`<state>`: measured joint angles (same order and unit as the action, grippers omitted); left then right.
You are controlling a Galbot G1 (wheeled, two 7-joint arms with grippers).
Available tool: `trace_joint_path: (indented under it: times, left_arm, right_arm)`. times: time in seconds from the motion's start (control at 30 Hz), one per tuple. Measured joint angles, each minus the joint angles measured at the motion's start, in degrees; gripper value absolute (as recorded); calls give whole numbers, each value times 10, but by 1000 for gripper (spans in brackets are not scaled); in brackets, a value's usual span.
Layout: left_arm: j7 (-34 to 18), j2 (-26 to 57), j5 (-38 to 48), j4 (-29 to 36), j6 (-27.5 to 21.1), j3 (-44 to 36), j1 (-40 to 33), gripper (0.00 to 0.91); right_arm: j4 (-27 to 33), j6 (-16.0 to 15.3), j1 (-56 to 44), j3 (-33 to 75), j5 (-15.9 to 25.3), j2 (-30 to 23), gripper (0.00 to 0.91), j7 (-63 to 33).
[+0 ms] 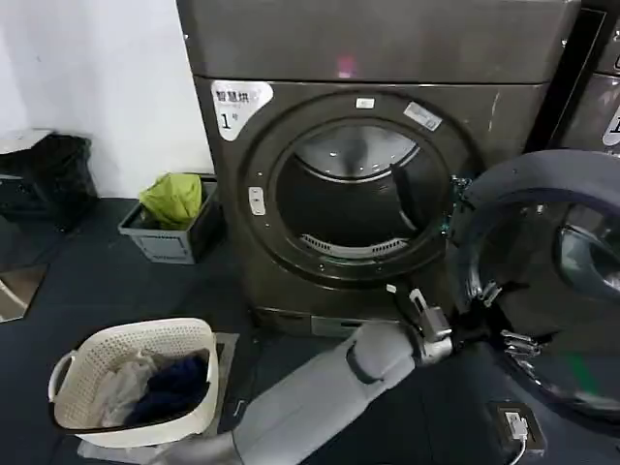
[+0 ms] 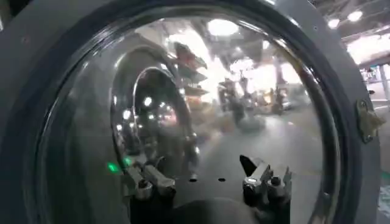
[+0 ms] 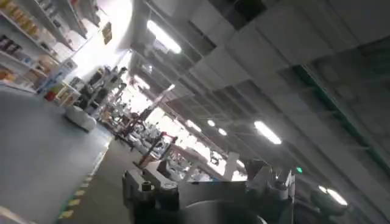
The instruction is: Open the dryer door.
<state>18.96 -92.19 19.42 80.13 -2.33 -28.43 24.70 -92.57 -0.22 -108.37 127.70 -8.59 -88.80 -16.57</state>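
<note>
The dryer door (image 1: 542, 189) of the machine labelled "1" stands swung out to the right, its dark grey inner side and domed glass facing me. The drum opening (image 1: 354, 199) is uncovered. My left arm reaches from the bottom middle across to the door's lower left part. There my left gripper (image 1: 499, 318) is open, close in front of the inner side. In the left wrist view the door's glass dome (image 2: 244, 103) lies just past my left gripper (image 2: 204, 182), with nothing between its fingers. My right gripper (image 3: 210, 189) is open and points up at a hall ceiling.
A white laundry basket (image 1: 73, 363) with clothes stands on the floor at the front left. A grey bin (image 1: 160, 242) with a green bundle sits left of the dryer. A neighbouring machine (image 1: 596, 97) stands at the right. A small plug box (image 1: 513, 426) lies on the floor.
</note>
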Motion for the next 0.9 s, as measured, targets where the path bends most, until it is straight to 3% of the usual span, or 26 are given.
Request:
trace_joint_path:
  times: [0.63,0.9]
  left_arm:
    - [-67,0,45,-21,-73,16,8,907]
    - [-61,0,110,76,-156,9,9,907]
  right_arm:
    - [-2,16,3,-10,1,-1,907,1]
    - [-13,10,2,-16,-20,2,907,16]
